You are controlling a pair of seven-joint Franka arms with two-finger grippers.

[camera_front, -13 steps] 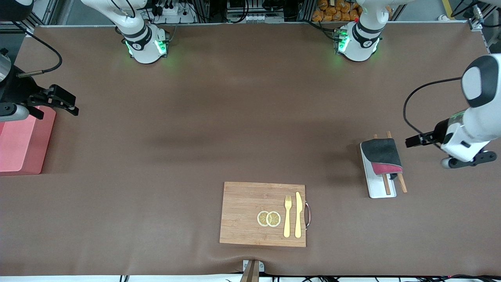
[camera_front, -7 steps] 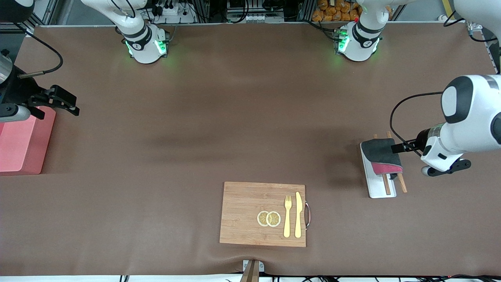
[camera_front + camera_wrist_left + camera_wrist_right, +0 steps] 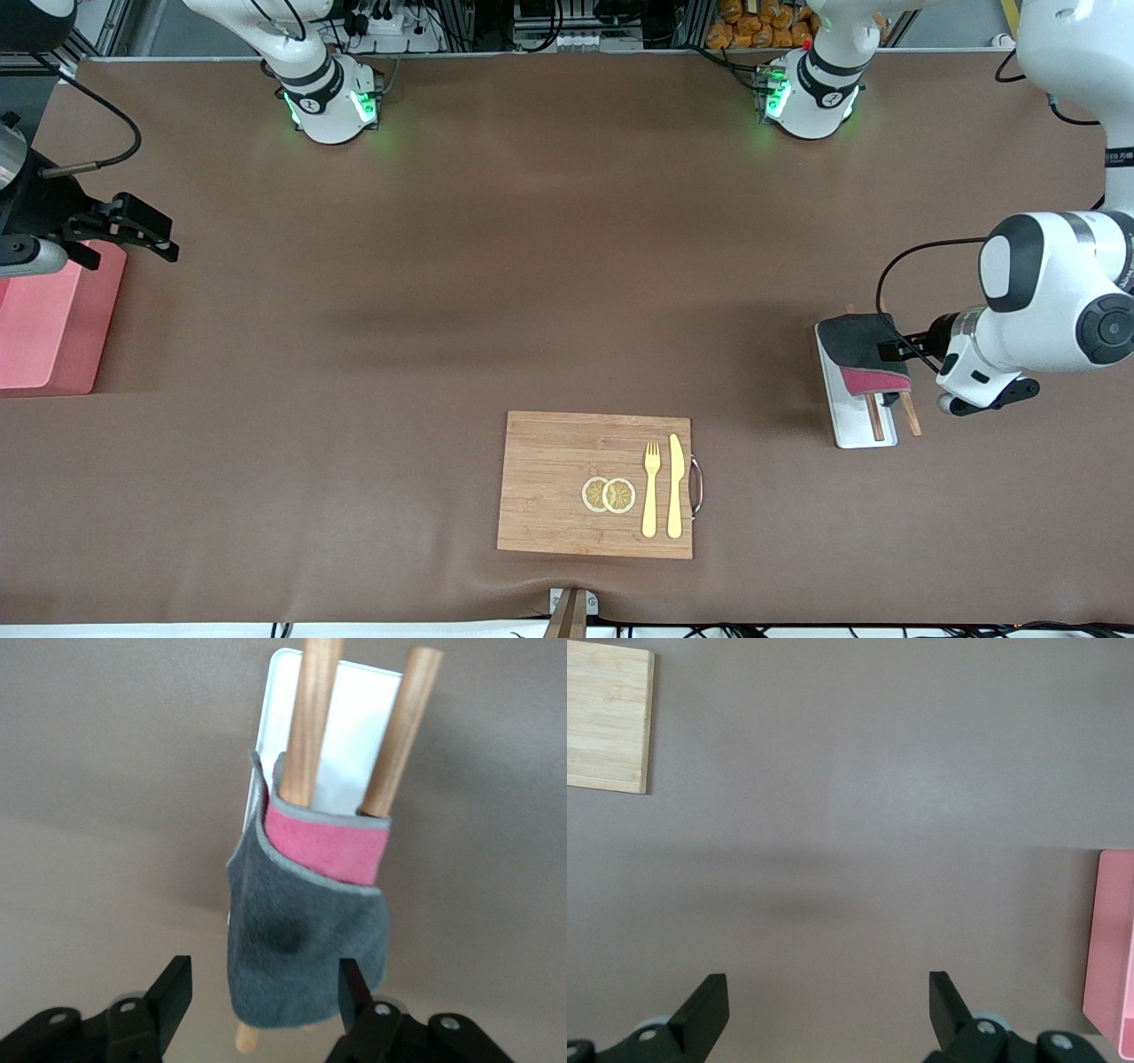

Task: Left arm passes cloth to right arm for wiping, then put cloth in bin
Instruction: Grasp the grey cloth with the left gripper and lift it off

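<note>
The cloth (image 3: 859,347), dark grey with a crimson-red side, lies draped over two wooden chopsticks (image 3: 910,413) on a white tray (image 3: 852,424) toward the left arm's end of the table. My left gripper (image 3: 895,347) is open and low over the cloth's grey end. In the left wrist view the cloth (image 3: 306,921) reaches in between its fingers (image 3: 174,992). My right gripper (image 3: 164,241) is open and empty, waiting above the table beside the salmon-pink bin (image 3: 53,323). In the right wrist view (image 3: 826,1001) the bin's wall (image 3: 1109,948) shows at the edge.
A wooden cutting board (image 3: 554,483) with a yellow fork (image 3: 651,492), a knife (image 3: 675,486) and two lemon slices (image 3: 609,494) lies near the front camera. Its corner shows in the right wrist view (image 3: 607,718).
My left gripper has moved straight down over the cloth's grey end. The cloth and the right arm have not moved.
</note>
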